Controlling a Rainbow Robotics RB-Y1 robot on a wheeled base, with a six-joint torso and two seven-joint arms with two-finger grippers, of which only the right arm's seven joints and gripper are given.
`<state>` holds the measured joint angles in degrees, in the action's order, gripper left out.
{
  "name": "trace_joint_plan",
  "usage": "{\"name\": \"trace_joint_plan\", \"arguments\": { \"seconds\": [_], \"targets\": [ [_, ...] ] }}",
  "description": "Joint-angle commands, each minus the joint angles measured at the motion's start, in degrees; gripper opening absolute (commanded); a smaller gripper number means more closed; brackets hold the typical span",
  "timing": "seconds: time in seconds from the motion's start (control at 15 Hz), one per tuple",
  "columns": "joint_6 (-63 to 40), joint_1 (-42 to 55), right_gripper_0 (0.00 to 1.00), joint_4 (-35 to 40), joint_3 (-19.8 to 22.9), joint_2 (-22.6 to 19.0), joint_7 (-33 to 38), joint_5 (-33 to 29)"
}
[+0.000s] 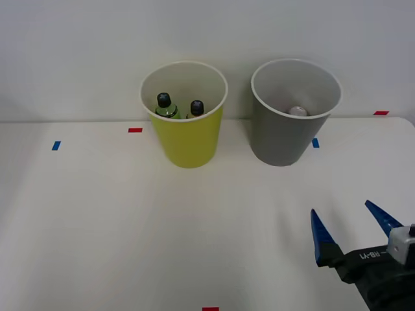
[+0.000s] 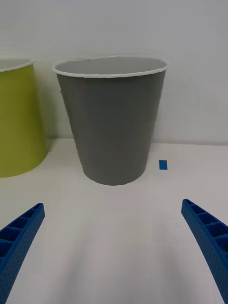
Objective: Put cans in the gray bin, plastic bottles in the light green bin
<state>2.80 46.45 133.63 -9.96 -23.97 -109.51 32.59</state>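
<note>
1. Sorting looks finished from what we see: both plastic bottles [image 1: 179, 106] stand inside the light green bin [image 1: 188, 139], black caps up, and the can [image 1: 297, 111] lies in the gray bin [image 1: 285, 136], only its pale round top on show.
2. We note the right gripper [image 1: 350, 228] well above the tabletop [image 1: 130, 227], near the robot and well apart from both bins, jaws spread wide and holding nothing.
3. The wrist view looks straight at the gray bin, with the light green bin just beside it; the bins stand close but do not touch.
4. Main risk, as we judge it: any forward reach from here runs directly at the gray bin's wall. These bins are tall, tapered and narrow at the foot, so a nudge high up could tip one and spill what is sorted.
5. Second risk: a toppling gray bin could strike its neighbour and upset the bottles too.
6. We see no loose item left on the tabletop, just small tape marks [image 1: 135, 130], so a further grasp attempt would close on nothing or on a rim.
</note>
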Motion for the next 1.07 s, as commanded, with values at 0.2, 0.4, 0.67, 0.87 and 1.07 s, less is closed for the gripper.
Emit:
{"name": "trace_joint_plan", "arguments": {
  "seconds": [0.2,0.4,0.67,0.87,1.07],
  "targets": [
    [9.2,3.8,1.0,-7.8,-0.4,2.8,-3.4,-0.9],
    [18.6,4.4,1.0,-14.5,-0.9,2.3,-2.3,-5.4],
    [27.0,8.4,1.0,-18.5,-0.2,2.4,22.5,-20.6],
    [39.4,6.8,1.0,-27.1,3.2,3.8,44.6,-35.3],
    [43.3,7.1,1.0,-28.2,8.6,5.8,58.5,-47.2]
  ]
}}
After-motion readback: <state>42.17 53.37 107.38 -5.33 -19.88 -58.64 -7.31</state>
